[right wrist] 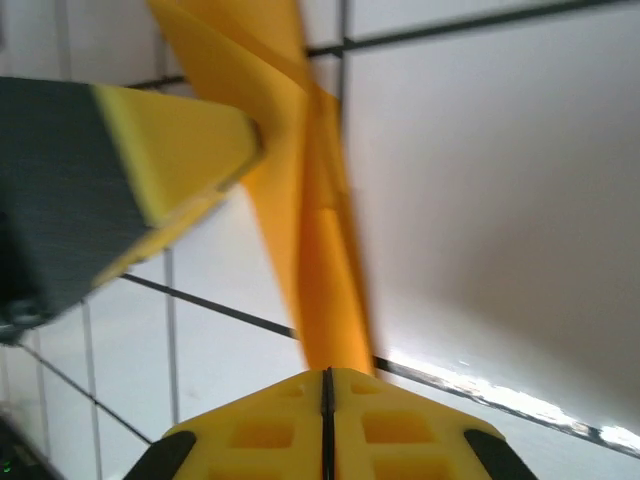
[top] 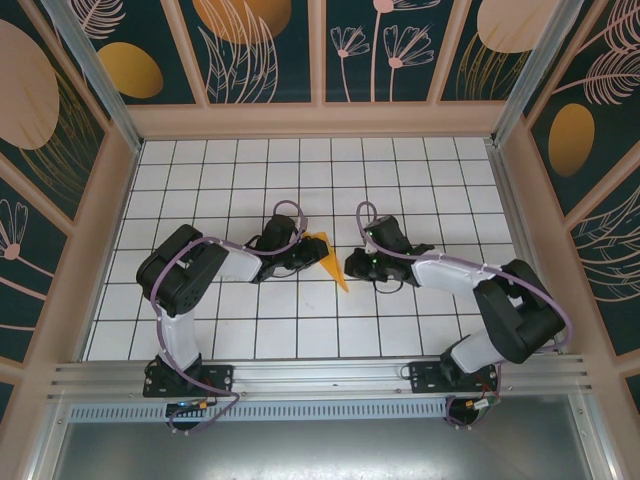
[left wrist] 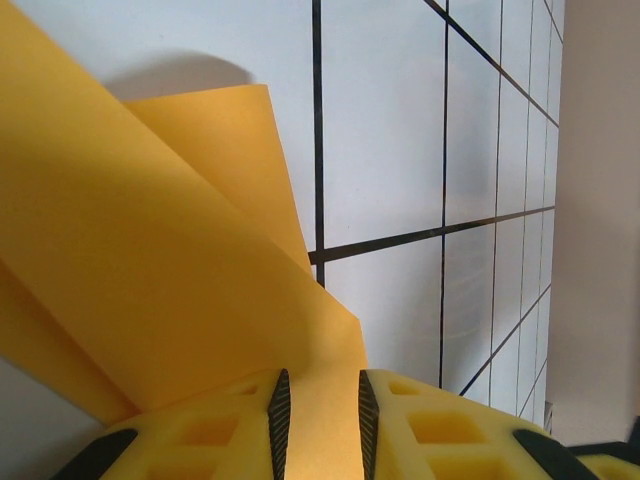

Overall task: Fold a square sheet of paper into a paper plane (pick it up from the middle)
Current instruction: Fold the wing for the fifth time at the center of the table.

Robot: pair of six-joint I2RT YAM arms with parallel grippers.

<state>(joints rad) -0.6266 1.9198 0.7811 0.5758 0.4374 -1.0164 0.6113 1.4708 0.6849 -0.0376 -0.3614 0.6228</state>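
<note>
The left hand (left wrist: pixel 322 425) is part open around the paper (left wrist: pixel 150 250): its two yellow pads (left wrist: pixel 280 410) stand a little apart with an orange edge lying between them. From there the sheet fans up and away ahead of the fingertips in at least two overlapping layers, one flap curling free above the other and casting a shadow on the worktop (left wrist: pixel 400 150) beyond. Just across from it, the right hand (right wrist: pixel 325 400) is shut tight, its pads meeting on nothing, beside what looks like the paper's narrow folded end, which runs straight out beyond its fingertips as a thin creased strip. From above, the paper sits between the two hands, touching only the left, tapering to a point on the side nearest the arm bases. I judge the folding to be partway along: the sheet is already doubled and narrowing, but it is no finished dart. The next move likely calls for both hands working together, swinging one layer over along the centre crease without pulling against each other, since thin paper held at two points could tear or slip, and then pressing the crease flat against the worktop.
</note>
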